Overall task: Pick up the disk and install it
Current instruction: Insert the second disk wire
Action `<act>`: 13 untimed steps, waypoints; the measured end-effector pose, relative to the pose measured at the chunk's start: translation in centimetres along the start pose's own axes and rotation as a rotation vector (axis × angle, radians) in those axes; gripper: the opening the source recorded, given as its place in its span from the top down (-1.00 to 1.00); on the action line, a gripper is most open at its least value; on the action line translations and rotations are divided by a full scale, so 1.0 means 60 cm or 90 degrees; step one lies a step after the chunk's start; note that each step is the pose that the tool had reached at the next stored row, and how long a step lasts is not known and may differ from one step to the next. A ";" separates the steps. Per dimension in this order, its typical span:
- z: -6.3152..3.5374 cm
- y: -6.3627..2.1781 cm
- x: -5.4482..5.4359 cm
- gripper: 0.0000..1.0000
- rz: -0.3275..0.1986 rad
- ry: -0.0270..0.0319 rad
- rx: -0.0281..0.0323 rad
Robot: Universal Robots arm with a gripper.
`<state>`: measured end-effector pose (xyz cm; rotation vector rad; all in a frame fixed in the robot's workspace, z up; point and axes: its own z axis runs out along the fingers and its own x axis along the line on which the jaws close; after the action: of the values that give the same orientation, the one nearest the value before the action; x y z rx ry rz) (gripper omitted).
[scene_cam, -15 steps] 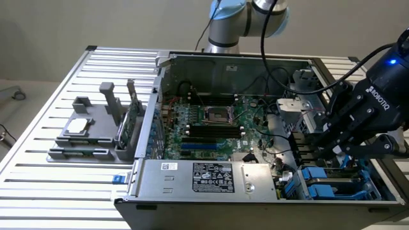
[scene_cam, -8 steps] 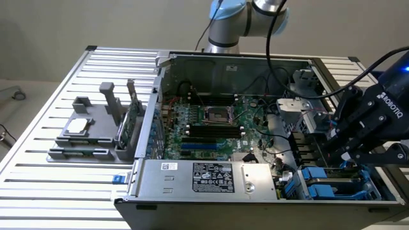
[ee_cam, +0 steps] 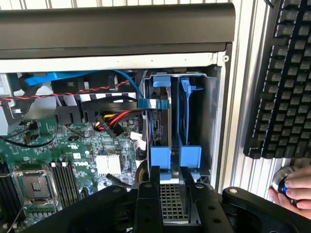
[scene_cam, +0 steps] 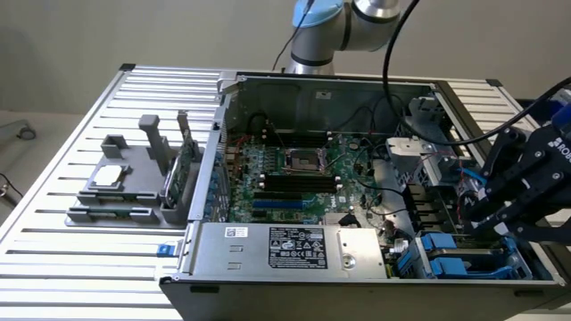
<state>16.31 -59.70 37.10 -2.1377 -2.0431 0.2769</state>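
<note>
While the gripper (ee_cam: 170, 187) hovers over the near-right drive bay, not holding the disk (ee_cam: 170, 201), its long axis points into the bay.

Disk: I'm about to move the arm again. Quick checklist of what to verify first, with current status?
1. Gripper over the drive bay: ok.
2. Disk in a bay slot, blue carrier standing in it: ok.
3. Disk fully seated: cannot tell.
4. Gripper's hold on the disk: none.
5. Cables off the slot: not ok, a blue cable reaches the disk's carrier.
6. Person's hand away from the case, on a knob by the keyboard: ok.
</note>
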 end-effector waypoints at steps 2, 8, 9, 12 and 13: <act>0.000 0.004 -0.005 0.40 0.000 0.0004 -0.0003; 0.004 0.016 -0.019 0.40 -0.001 0.0004 -0.0028; 0.005 0.018 -0.021 0.40 -0.001 0.0003 -0.0035; 0.008 0.025 -0.026 0.40 -0.003 -0.0001 -0.0058; 0.009 0.028 -0.027 0.40 -0.004 -0.0003 -0.0067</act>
<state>17.71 -61.39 36.20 -2.1371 -2.0557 0.2663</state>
